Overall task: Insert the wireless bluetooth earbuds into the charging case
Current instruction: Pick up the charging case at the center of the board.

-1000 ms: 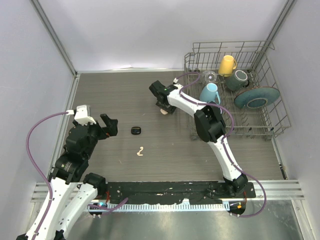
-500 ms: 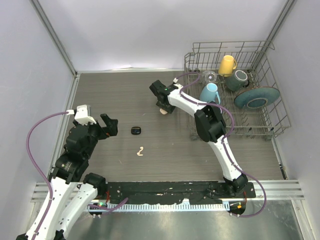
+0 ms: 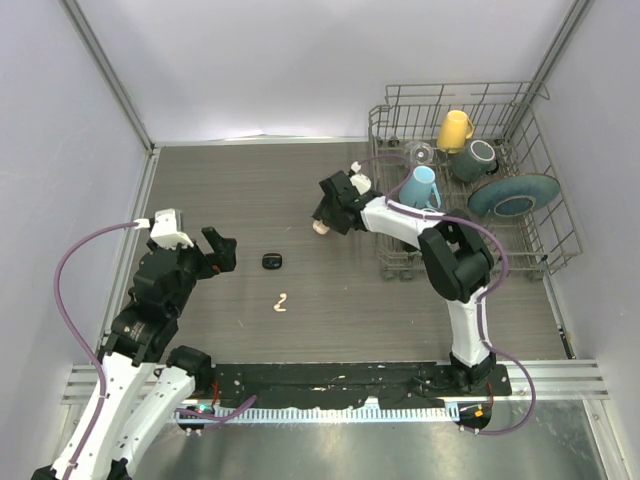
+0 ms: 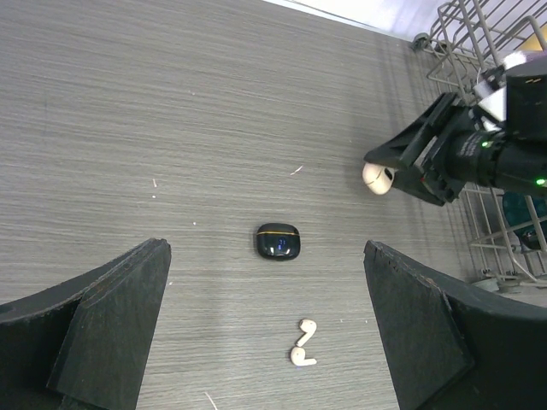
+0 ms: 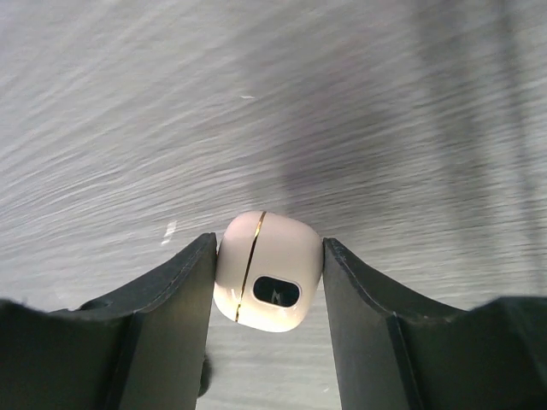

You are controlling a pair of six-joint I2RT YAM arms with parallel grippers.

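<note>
The right jaws have just closed on the cream-white charging case (image 5: 267, 284); the left jaws stand wide open. The white earbuds (image 4: 301, 343) lie loose on the worktop (image 3: 220, 200), not yet inserted.

On the counter (image 3: 220, 190), the dish rack (image 3: 500, 235) fills the far right corner, the right arm (image 3: 400, 222) stretched along its left side. Toward the left edge, open room surrounds a black case (image 3: 272, 261) and two cream earbuds (image 3: 281, 302).

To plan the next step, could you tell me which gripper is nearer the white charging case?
Right: the right gripper holds the white charging case; the left gripper hovers open beyond the black case.
</note>
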